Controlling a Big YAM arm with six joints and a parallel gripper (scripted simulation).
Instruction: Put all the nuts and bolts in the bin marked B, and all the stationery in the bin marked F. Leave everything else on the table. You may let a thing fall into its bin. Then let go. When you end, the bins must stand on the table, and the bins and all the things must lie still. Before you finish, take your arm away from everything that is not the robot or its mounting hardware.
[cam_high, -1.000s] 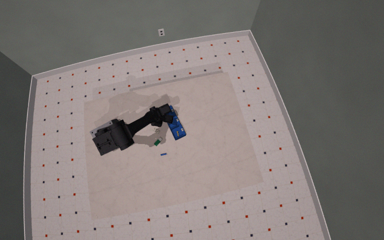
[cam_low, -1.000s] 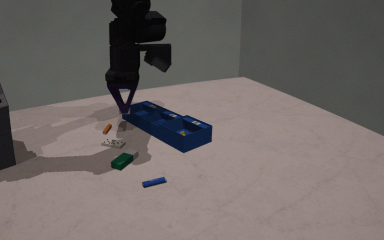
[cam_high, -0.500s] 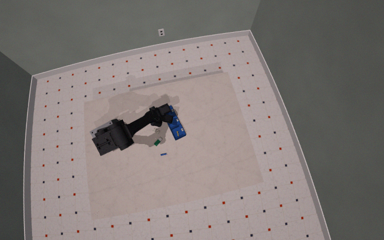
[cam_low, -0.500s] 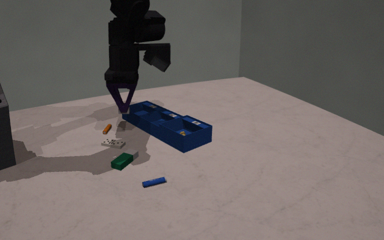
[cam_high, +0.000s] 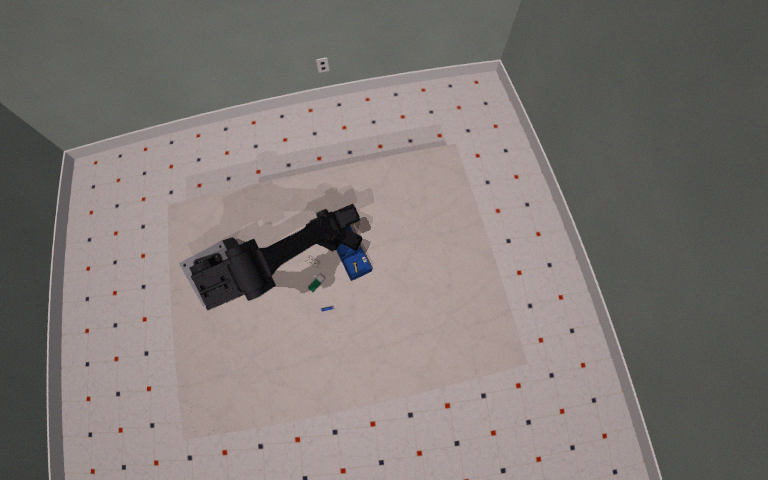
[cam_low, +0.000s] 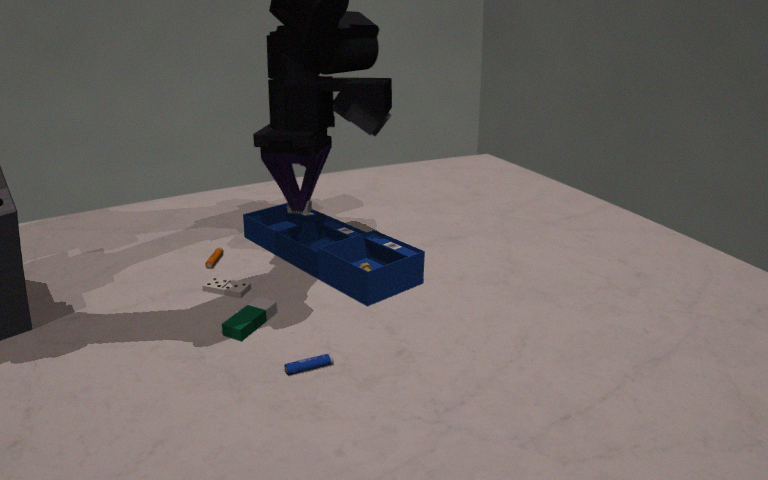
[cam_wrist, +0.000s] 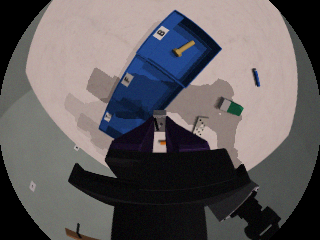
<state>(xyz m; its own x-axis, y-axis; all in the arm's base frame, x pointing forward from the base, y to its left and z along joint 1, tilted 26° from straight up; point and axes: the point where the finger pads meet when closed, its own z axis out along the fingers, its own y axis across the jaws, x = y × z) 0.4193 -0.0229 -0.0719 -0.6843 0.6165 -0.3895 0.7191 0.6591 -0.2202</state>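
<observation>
Bolt inside bin B, fingers near blue rim, gap beside green block

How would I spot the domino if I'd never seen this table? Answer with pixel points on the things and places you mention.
Find the long blue tray (cam_high: 362, 272) (cam_low: 345, 277) (cam_wrist: 200, 70) with compartments. On the tabletop beside it lies a green-and-white block (cam_high: 315, 283) (cam_low: 244, 322) (cam_wrist: 232, 107). Next to that is the domino (cam_high: 312, 260) (cam_low: 226, 286) (cam_wrist: 200, 126): flat, off-white, the only piece there with black dots.
</observation>
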